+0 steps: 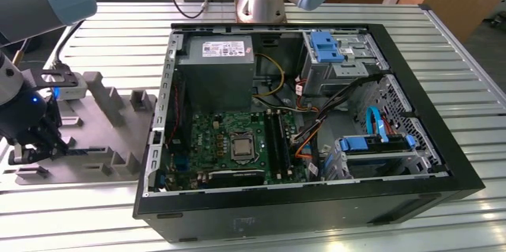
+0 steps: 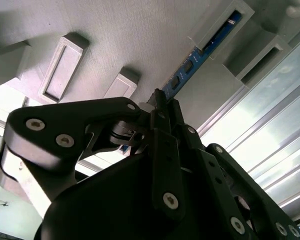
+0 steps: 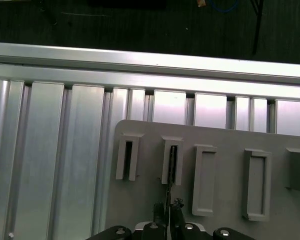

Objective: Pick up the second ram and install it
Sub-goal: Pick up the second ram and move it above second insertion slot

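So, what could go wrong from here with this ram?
1. The gripper pinches the second ram near one end while its far end sits in a slot of the grey tray; a tilted lift might jam it.
2. The grip is on a thin edge, so the stick could twist or slip.
3. Cables lie close to the memory slots and might snag.

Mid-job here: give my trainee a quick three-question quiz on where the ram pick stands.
1. Fill in: the grey tray lies to the exterior view's ___ of the computer case.
2. True or false: the second ram stands in a tray slot.
3. The gripper is: A at the second ram; B inside the computer case; C above the case.
Key: 1 left; 2 true; 3 A.
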